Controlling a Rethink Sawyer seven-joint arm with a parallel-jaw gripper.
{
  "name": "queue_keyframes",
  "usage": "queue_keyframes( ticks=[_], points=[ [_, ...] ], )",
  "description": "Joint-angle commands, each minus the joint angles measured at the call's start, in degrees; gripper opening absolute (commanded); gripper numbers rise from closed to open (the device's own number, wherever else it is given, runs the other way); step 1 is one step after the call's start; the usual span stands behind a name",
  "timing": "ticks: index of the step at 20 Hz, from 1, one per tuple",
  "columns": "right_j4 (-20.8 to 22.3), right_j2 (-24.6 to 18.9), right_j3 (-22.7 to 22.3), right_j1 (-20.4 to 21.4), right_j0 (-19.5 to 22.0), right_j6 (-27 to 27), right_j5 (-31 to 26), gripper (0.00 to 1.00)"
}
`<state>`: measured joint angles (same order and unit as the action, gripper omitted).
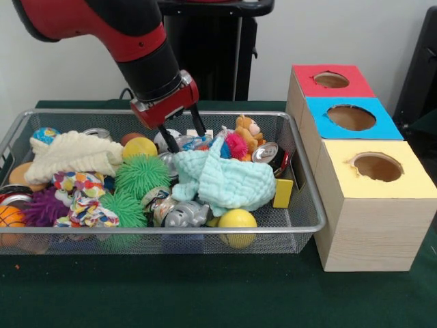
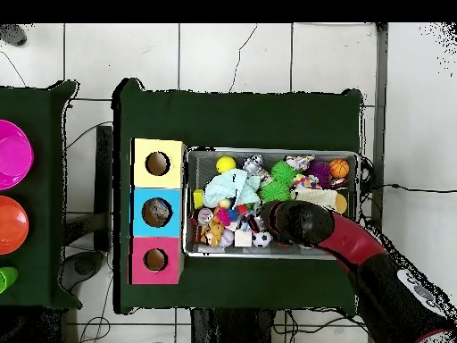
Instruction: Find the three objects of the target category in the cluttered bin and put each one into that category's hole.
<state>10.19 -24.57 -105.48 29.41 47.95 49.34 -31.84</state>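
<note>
The silver wire-mesh bin (image 1: 304, 205) holds several toys, cloths and cans; it also shows in the overhead view (image 2: 273, 152). My gripper (image 1: 184, 137) is open and low in the bin's back middle. Its fingers stand on either side of a crumpled clear bottle with a blue label (image 1: 188, 143). I cannot tell whether they touch it. In the overhead view the arm (image 2: 299, 223) hides the gripper. No other clear bottle shows. The blue-topped hole (image 1: 351, 117) is in the middle box to the right of the bin. In the overhead view something grey and shiny shows inside this hole (image 2: 158, 212).
A red-topped hole (image 1: 331, 80) and a yellow-topped hole (image 1: 377, 166) flank the blue one. Around the gripper lie a pale teal cloth (image 1: 222, 181), a yellow ball (image 1: 140, 147), green spiky balls (image 1: 141, 174), an orange teddy (image 1: 247, 131) and a can (image 1: 266, 152). A silver toy animal (image 1: 186, 215) lies at the front.
</note>
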Motion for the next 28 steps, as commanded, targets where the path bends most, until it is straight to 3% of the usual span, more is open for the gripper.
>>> queue_keyframes(
  ticks=[1, 8, 19, 20, 28],
  points=[
    [5.67, -3.03, 1.85, -6.08, 2.03, -0.91, 3.57, 1.0],
    [8.81, -3.32, 0.4, -7.72, 2.19, 1.68, 7.38, 1.0],
    [10.4, -2.99, 1.61, -6.81, 0.4, 3.13, 4.66, 1.0],
    [10.67, -2.88, 1.61, -6.88, 0.66, 3.03, 4.65, 0.0],
    [11.35, -2.37, 2.69, -5.69, -0.59, 3.35, 3.19, 0.0]
  ],
)
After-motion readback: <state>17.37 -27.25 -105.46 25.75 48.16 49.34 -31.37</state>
